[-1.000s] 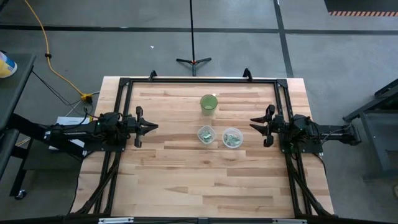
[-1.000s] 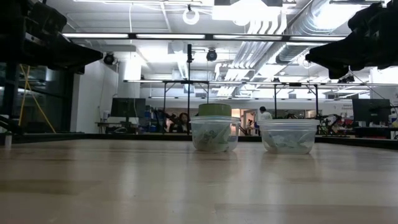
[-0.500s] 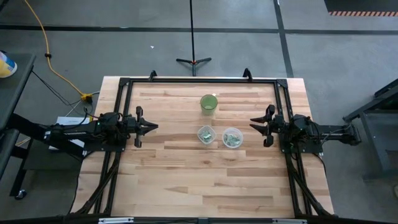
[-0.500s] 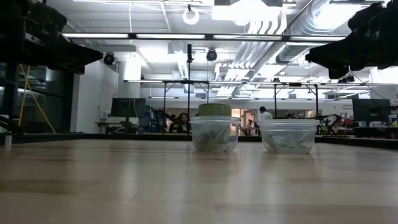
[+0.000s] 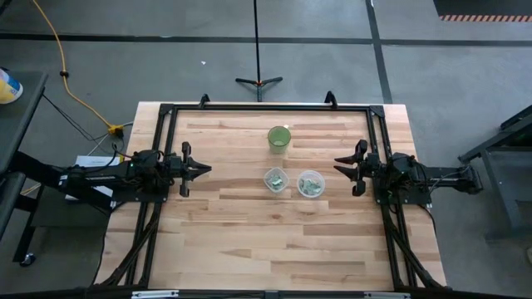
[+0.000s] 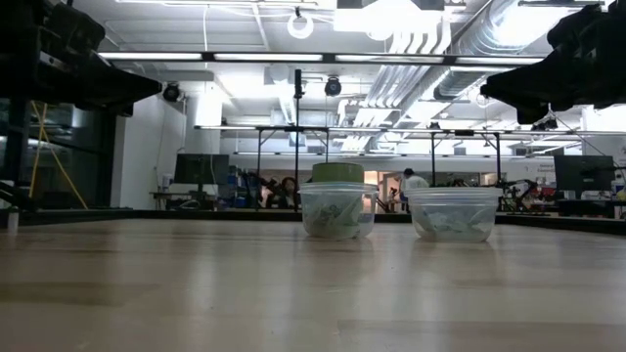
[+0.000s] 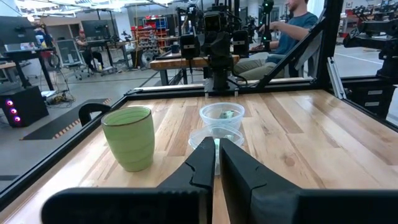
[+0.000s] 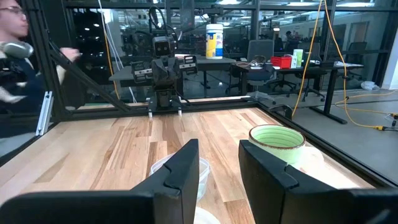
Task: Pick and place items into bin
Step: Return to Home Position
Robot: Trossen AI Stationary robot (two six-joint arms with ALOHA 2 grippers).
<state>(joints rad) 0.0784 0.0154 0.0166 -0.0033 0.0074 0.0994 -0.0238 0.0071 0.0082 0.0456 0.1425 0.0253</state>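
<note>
Two clear tubs stand side by side at the table's middle, the left tub (image 5: pixel 275 179) and the right tub (image 5: pixel 310 183), each resting on its base. Both hold small pale green-and-white items (image 6: pixel 335 217). A green cup (image 5: pixel 279 138) stands upright behind them toward the far edge. My left gripper (image 5: pixel 204 169) hovers level at the table's left side, shut, pointing at the tubs (image 7: pixel 222 114). My right gripper (image 5: pixel 339 164) hovers level at the right side, open, with nothing between its fingers (image 8: pixel 219 168). Both are well clear of the tubs.
A black frame rail (image 5: pixel 266 106) runs along the far edge and down both sides of the wooden table (image 5: pixel 266 241). Bare wood lies between each gripper and the tubs and across the near half. A seated person (image 7: pixel 292 31) shows beyond the table's right side.
</note>
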